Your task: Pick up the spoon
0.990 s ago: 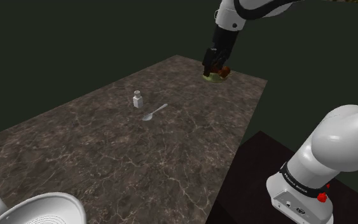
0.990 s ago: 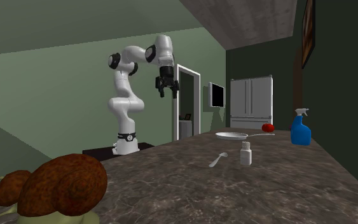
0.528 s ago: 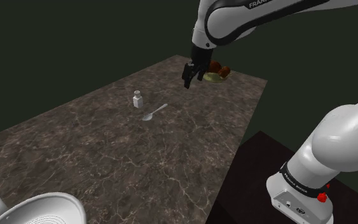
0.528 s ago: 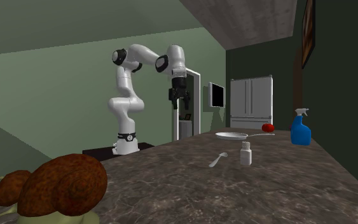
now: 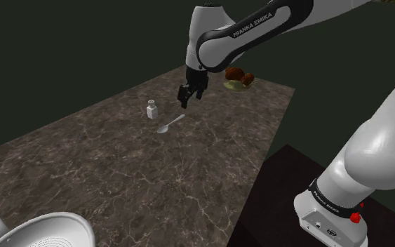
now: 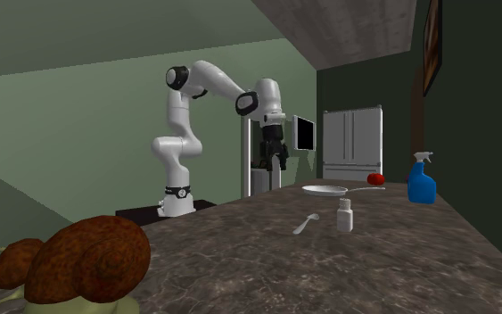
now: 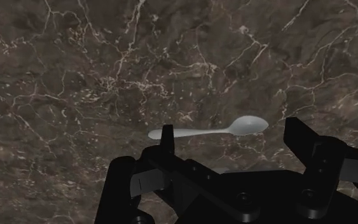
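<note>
Just left of centre on the dark veined desk (image 5: 118,161) stands a small white bottle (image 5: 151,109), the spoon (image 5: 170,124) lying flat beside it toward the shoulder view's right. Farther right the pincer (image 5: 186,98) hovers above the desk, fingers (image 7: 166,137) apart, holding nothing.

Table (image 5: 111,168): dark brown stone, marble-like, crossed by thin pale veins; smooth, with a faint sheen.
Spoon (image 7: 203,132): pale grey, smooth, softly shiny like metal.
Tool (image 7: 231,130): all black, matt and hard-looking; the material cannot be told.
Arm (image 5: 375,151): smooth white shells with a soft gloss; dark matt joints.
Stand (image 5: 280,210): very dark box, flat and matt.
Small bottle (image 5: 151,109): plain white; the material cannot be told.
Pan (image 5: 48,219): white and smooth, with fine concentric rings inside.
Roast bird (image 6: 84,259): brown, with a bumpy, rough-looking skin.
Spray bottle (image 6: 422,185): blue, smooth, plastic-like.
</note>
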`<state>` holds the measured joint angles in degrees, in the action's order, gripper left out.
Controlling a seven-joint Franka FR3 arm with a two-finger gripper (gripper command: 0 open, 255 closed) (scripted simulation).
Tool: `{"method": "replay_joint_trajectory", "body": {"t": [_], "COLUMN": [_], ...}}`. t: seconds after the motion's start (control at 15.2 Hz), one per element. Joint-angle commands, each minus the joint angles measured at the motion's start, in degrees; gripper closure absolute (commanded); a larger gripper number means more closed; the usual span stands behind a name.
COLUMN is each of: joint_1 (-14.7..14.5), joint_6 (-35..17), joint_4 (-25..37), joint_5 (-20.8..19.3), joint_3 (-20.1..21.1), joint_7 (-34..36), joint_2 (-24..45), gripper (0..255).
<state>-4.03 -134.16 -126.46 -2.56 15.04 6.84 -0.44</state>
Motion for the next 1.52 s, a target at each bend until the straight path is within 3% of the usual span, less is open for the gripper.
{"method": "replay_joint_trajectory", "body": {"t": [0.0, 0.79, 1.45], "joint_1": [-0.5, -7.7, -8.7], "joint_6": [-2.0, -5.3, -9.2], "joint_4": [2.4, 24.8, 25.4], "joint_5": [-2.1, -12.8, -14.4], "joint_3": [0.5, -1.3, -2.6], "joint_7": [1.9, 10.2, 11.4], "joint_2": [4.6, 31.3, 35.8], "gripper": [0, 0, 0]}}
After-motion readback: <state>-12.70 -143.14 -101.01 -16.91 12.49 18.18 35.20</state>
